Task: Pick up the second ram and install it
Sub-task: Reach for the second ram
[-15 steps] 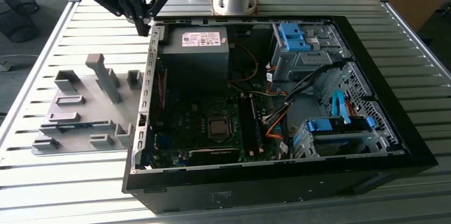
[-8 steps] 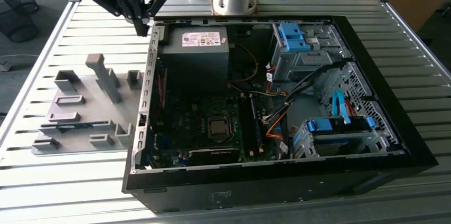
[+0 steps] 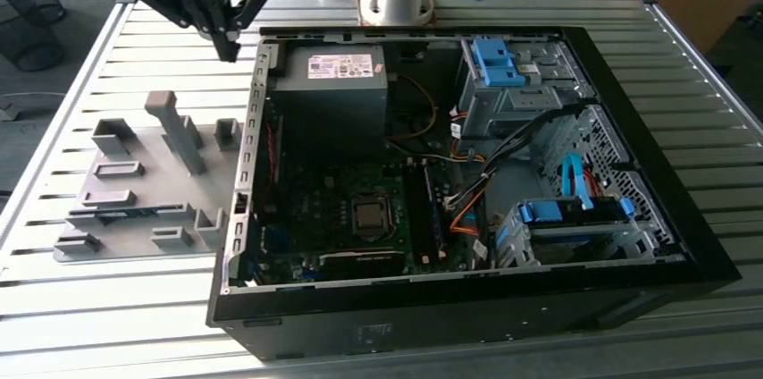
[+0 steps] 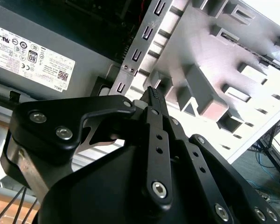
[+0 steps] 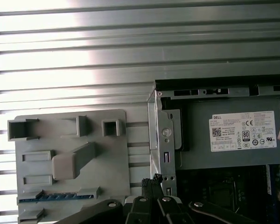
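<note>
Fingers (image 4: 157, 135) of the black gripper (image 3: 227, 50) are pressed together tip to tip with nothing between them; in both wrist views the tips meet in a narrow point. In the exterior view the gripper hangs at about eleven o'clock. It points down over the slatted metal table (image 3: 120, 343), just outside the far corner of the open computer case (image 3: 477, 330). That black case lies on its side and takes up the scene from one o'clock round to six. Inside it, at twelve o'clock, sits the grey power supply (image 3: 328, 97), near the gripper. At nine o'clock, right beside the case's wall, lies a grey holder plate (image 3: 149, 187) with raised blocks. The second ram (image 5: 53, 197), a thin blue-green stick, sits in a long slot of that holder, well apart from the gripper.
</note>
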`<state>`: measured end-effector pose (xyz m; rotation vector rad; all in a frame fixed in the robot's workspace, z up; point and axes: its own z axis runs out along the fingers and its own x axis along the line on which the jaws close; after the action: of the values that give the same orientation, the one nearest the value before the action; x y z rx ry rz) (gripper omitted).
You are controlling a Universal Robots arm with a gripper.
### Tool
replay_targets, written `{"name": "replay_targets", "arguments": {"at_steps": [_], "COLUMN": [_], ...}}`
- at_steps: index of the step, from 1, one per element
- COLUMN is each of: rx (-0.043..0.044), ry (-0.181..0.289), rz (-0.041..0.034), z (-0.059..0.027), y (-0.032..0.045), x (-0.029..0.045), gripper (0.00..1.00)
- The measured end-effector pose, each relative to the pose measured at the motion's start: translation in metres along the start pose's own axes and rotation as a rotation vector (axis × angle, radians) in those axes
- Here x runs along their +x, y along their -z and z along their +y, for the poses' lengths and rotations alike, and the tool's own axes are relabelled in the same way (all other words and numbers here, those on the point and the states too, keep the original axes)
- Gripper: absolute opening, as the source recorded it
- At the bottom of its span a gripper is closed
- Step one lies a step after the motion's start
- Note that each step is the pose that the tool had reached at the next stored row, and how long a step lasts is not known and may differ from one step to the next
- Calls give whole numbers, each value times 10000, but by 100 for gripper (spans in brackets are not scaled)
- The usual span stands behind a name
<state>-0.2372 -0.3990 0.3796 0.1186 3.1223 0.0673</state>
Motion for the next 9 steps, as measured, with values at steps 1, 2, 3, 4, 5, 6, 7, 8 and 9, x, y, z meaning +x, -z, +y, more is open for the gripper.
{"name": "replay_targets", "arguments": {"at_steps": [1,2,3,4,5,6,7,8,9], "rx": [1,0,0,0,0,0,1,0,1], "ry": [1,0,-1,-2,-1,-1,-1,-1,0], "rz": [0,0,0,0,0,0,1,0,0], "z": [-2,-3,-4,-6,-7,-9,-10,-11,-13], "y": [1,1,1,1,1,2,2,3,3], "x": [20,40,61,80,98,117,135,152,170], "gripper": [10,10,10,10,10,10,10,10,10]}}
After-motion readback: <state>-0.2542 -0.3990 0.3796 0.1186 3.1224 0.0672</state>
